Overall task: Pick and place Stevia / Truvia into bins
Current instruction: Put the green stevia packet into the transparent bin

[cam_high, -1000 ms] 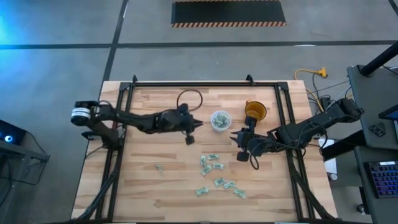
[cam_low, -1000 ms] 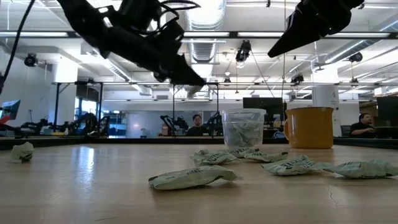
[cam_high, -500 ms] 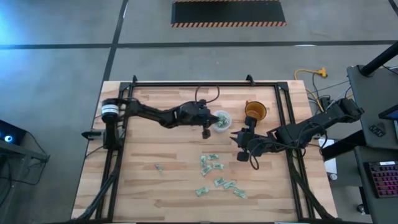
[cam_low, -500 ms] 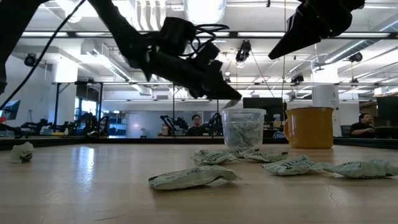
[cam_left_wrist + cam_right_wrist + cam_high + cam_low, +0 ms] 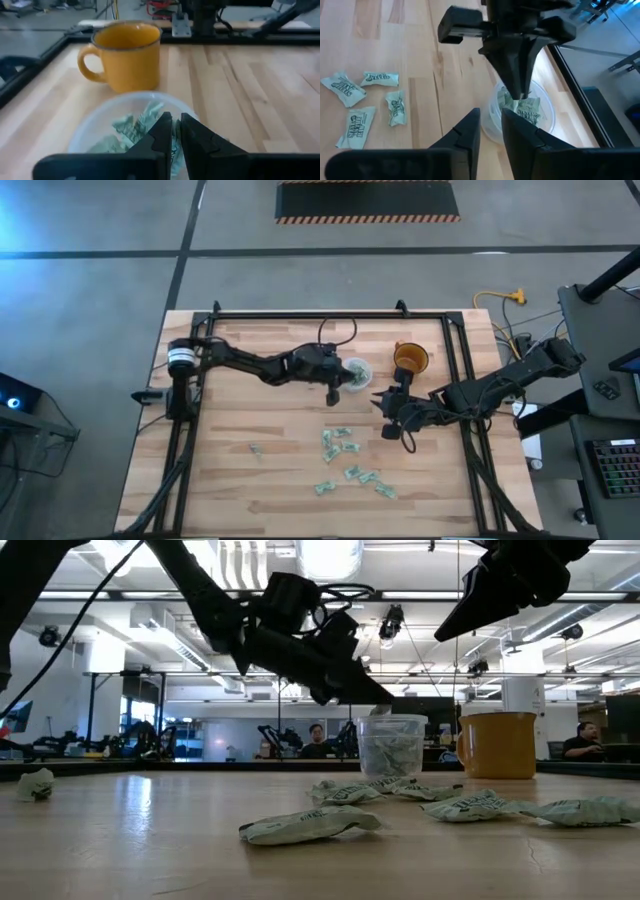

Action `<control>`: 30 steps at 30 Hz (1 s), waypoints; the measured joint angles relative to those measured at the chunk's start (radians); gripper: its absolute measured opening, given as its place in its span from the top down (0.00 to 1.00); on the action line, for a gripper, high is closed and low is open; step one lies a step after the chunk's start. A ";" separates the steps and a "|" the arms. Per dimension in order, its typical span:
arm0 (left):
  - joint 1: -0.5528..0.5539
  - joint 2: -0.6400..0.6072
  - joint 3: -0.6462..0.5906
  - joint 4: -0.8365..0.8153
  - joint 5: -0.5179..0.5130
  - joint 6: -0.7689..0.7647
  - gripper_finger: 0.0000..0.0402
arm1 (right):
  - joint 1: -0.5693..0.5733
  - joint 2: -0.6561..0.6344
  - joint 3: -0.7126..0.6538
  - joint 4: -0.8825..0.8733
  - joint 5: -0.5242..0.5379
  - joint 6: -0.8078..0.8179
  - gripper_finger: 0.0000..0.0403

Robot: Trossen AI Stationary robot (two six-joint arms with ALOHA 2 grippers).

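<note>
Several pale green and white Stevia sachets [image 5: 350,462] lie flat on the wooden table, near the front in the low view [image 5: 310,825]. More sachets lie inside the clear plastic cup [image 5: 353,372], which stands beside the orange mug [image 5: 410,358]. My left gripper [image 5: 342,381] points down over the cup's mouth [image 5: 540,120], shut on one sachet. My right gripper [image 5: 384,412] hovers mostly shut to the right of the cup, above the table and touching nothing. My left gripper pinches one sachet [image 5: 175,145] between its two fingertips [image 5: 520,92]. It comes from above, slanting down from the table's left. The sachet [image 5: 378,710] is lifted clear and hangs at the fingertips, at the height of the cup's rim [image 5: 392,720].
One crumpled sachet [image 5: 255,448] lies alone toward the table's left [image 5: 36,783]. A dark metal frame [image 5: 200,330] borders the tabletop. Bare wood spreads left of the loose sachets. People sit in the room far behind the table.
My left gripper has carried the sachet toward the table's right, from left of the cup to above the cup's mouth, and has dropped lower toward the rim. It has stayed shut on the sachet.
</note>
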 joint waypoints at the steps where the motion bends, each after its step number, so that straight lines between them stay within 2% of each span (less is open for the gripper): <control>1: 0.000 0.003 0.000 -0.003 0.000 0.000 0.96 | 0.000 0.000 0.000 0.001 0.000 0.000 0.83; 5: 0.001 0.005 0.000 -0.011 0.000 0.000 0.89 | 0.000 0.000 0.000 0.001 0.000 0.000 0.83; 13: 0.001 0.003 0.001 -0.017 -0.001 0.000 0.60 | 0.000 0.000 -0.005 0.001 0.000 0.001 0.80; 17: 0.000 -0.030 0.002 -0.061 0.000 0.000 0.50 | 0.000 0.000 -0.019 0.001 -0.010 0.078 0.81; 21: -0.018 -0.123 0.002 -0.299 0.011 0.000 0.47 | -0.001 0.005 -0.051 0.010 -0.197 0.108 0.82; 25: -0.070 -0.212 -0.012 -0.541 0.017 0.000 0.47 | 0.001 0.040 -0.115 0.138 -0.364 0.050 0.82; 27: -0.110 -0.255 -0.031 -0.622 0.017 0.000 0.47 | 0.000 0.069 -0.146 0.254 -0.414 -0.012 0.81; 30: -0.178 -0.308 -0.070 -0.697 0.018 -0.001 0.47 | 0.000 0.130 -0.170 0.410 -0.433 -0.119 0.81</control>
